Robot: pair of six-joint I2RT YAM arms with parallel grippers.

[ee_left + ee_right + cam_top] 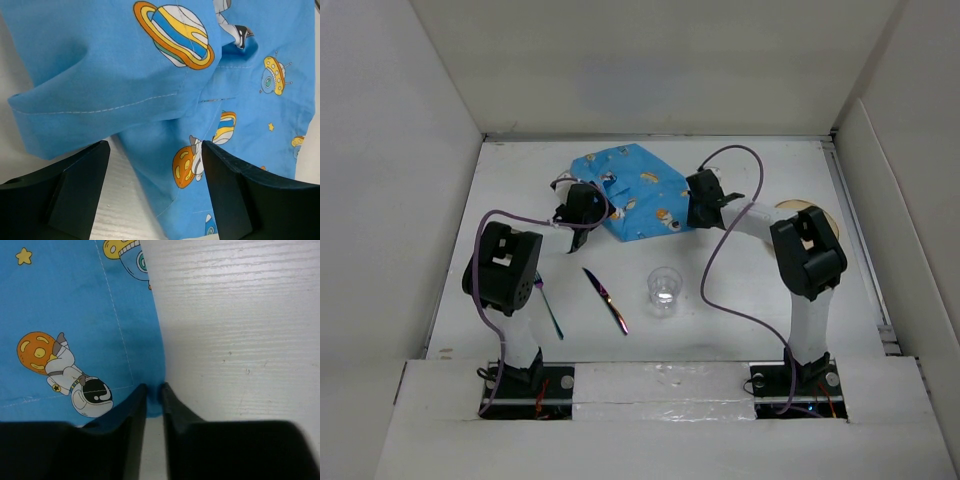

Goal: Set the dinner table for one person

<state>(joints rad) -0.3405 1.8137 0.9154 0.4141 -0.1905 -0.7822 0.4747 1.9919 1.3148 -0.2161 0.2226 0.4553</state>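
The blue cartoon-print cloth (625, 190) lies crumpled at the back middle of the white dinner table (760, 310). My left gripper (574, 218) is at the cloth's left end. In the left wrist view it (155, 167) is open, with a folded corner of the cloth (150, 75) between its spread fingers. My right gripper (697, 212) is at the cloth's right edge. In the right wrist view it (153, 394) is shut on the cloth's edge (75, 315), pinching a small fold just above the table (235, 325).
An iridescent knife (606, 300) and a fork (550, 308) lie on the table in front of the left arm. A clear plastic cup (663, 290) stands at the middle front. A round wooden plate (798, 207) shows partly behind the right arm. Upright white panels border the table.
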